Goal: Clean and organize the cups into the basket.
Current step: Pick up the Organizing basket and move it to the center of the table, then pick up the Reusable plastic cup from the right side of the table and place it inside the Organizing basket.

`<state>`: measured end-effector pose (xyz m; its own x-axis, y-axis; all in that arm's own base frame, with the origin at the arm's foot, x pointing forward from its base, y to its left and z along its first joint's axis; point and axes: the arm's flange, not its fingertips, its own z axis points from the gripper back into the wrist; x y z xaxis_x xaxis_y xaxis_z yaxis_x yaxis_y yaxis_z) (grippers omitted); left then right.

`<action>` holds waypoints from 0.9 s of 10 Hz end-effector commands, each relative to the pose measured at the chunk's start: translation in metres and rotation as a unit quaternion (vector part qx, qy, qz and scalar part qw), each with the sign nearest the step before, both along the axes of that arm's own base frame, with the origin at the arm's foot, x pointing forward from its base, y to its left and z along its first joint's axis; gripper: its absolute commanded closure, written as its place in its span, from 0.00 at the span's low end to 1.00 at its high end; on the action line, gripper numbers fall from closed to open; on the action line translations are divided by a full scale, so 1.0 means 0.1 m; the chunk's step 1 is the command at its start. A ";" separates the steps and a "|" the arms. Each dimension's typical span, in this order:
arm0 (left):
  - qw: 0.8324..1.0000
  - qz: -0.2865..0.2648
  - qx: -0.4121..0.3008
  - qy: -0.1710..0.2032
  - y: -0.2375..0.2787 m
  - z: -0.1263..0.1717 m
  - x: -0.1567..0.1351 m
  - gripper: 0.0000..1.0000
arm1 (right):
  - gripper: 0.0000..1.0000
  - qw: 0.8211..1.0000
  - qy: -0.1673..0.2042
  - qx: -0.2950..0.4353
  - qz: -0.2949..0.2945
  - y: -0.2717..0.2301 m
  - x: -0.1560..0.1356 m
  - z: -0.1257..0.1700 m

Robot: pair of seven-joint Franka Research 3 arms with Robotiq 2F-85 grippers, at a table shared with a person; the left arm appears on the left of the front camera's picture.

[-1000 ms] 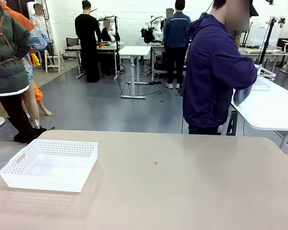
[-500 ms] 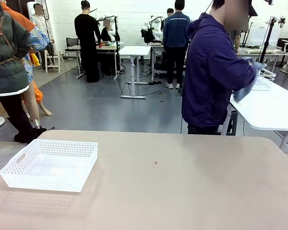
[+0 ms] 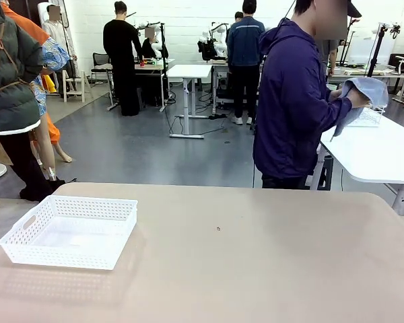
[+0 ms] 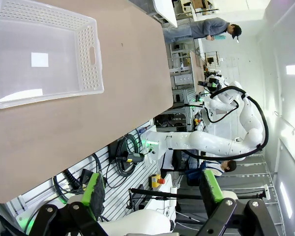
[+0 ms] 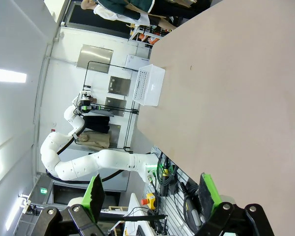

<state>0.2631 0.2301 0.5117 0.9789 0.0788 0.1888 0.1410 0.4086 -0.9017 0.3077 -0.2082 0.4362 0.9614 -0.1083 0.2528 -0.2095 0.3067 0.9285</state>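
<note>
Item: basket [image 3: 62, 258], count one, white plastic, perforated walls, a handle cut-out in an end wall [image 4: 91, 53], standing flat by the left edge of the bench [image 3: 276, 269], short of its far left corner [image 5: 148, 85]. Contents: its floor shows bare from wall to wall, apart from a pale square patch at the middle. Left gripper [image 4: 152, 191], count one: green-padded fingers spread wide with nothing between them, held off the bench's near edge. Right gripper [image 5: 151, 192], count one: jaws likewise wide apart and holding nothing, also off the near edge. Dark speck [image 3: 218, 229], count one, mid-bench, well apart from the basket. Person [image 3: 293, 108], count one, in a purple jacket, at the far edge toward the right corner, turned to a neighbouring white table [image 3: 384, 158], both hands raised with a pale blue-grey cloth [image 3: 365, 89]. Wire-grid basket [image 3: 369, 118], count one, on that table behind the cloth; contents cannot be told.
</note>
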 end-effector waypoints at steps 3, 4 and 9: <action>1.000 0.000 -0.002 0.000 0.01 0.01 -0.02 0.00 | 0.00 1.000 0.000 0.000 0.001 -0.02 0.00 0.00; 1.000 0.000 -0.002 0.000 0.01 0.01 -0.02 0.00 | 0.00 1.000 0.000 0.000 0.001 -0.02 0.00 0.00; 1.000 0.000 -0.002 0.000 0.01 0.01 -0.02 0.00 | 0.00 1.000 0.000 0.000 0.001 -0.02 0.00 0.00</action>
<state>0.2631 0.2301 0.5117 0.9789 0.0788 0.1888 0.1410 0.4086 -0.9017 0.3077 -0.2082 0.4362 0.9614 -0.1083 0.2528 -0.2095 0.3067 0.9285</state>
